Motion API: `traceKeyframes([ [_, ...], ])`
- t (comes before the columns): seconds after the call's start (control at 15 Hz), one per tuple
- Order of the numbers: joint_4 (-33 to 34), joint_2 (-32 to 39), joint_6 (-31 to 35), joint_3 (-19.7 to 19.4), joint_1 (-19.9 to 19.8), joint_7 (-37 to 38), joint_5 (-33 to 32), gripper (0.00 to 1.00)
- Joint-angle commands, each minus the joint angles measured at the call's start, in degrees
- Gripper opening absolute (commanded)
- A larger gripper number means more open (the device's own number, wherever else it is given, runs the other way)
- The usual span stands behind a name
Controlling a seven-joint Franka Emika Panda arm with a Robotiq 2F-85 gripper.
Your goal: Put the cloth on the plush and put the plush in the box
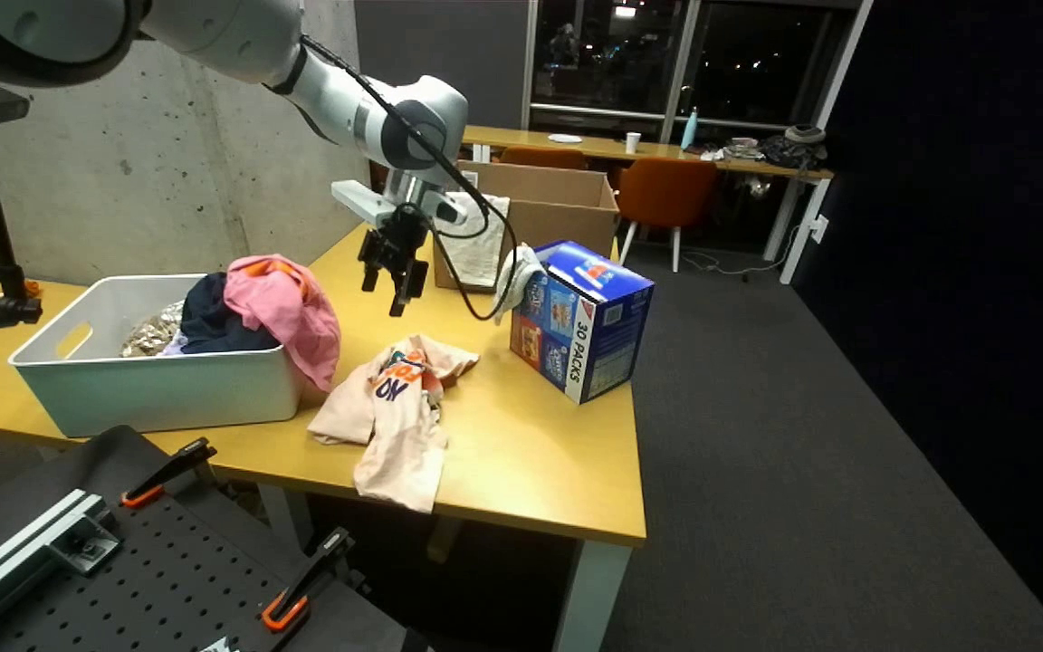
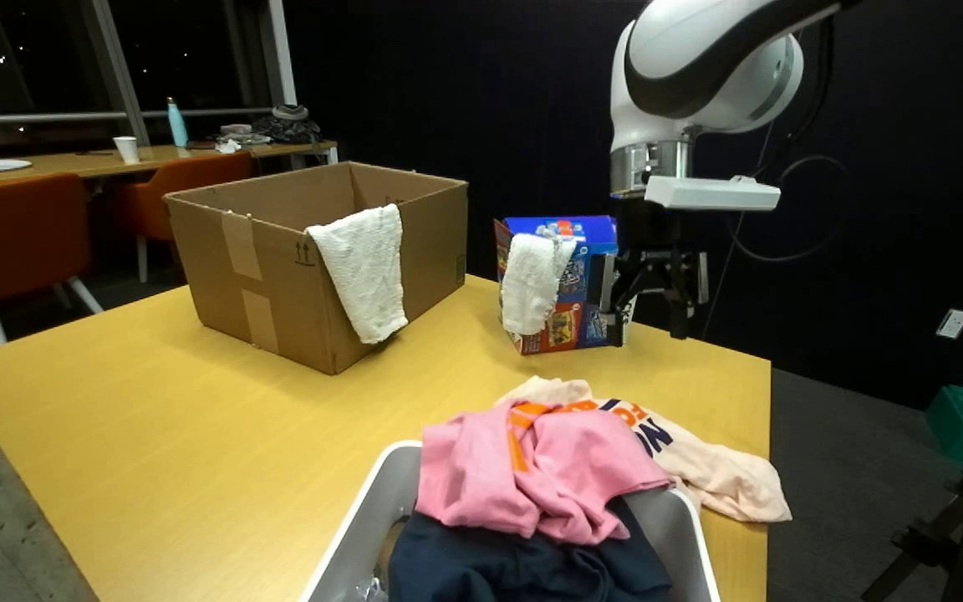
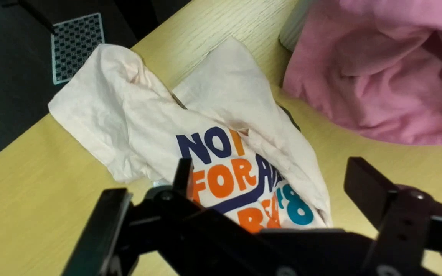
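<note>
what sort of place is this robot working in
Likely an office or lab room, judging by the orange chairs beside a long desk and, in the foreground of an exterior view, a perforated black board.

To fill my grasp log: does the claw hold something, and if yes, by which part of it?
Nothing is held: the claw is open and empty; the beige cloth lies on the table.

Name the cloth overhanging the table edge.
The lettered beige cloth, which juts past the table. The pink cloth drapes over the tub, the navy cloth lies inside; white cloths hang on the brown box and blue box.
</note>
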Motion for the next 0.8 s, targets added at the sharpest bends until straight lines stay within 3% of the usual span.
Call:
traceKeyframes([
  [0.0, -12.1, -5.3, 10.0, -1.7, 0.0, 7.4, 2.7, 1.00],
  [0.27, -18.2, -6.7, 15.6, -2.9, 1.6, 16.1, 3.1, 1.00],
  [0.73, -18.8, -4.7, 17.2, -3.5, 1.4, 23.5, 2.4, 1.00],
])
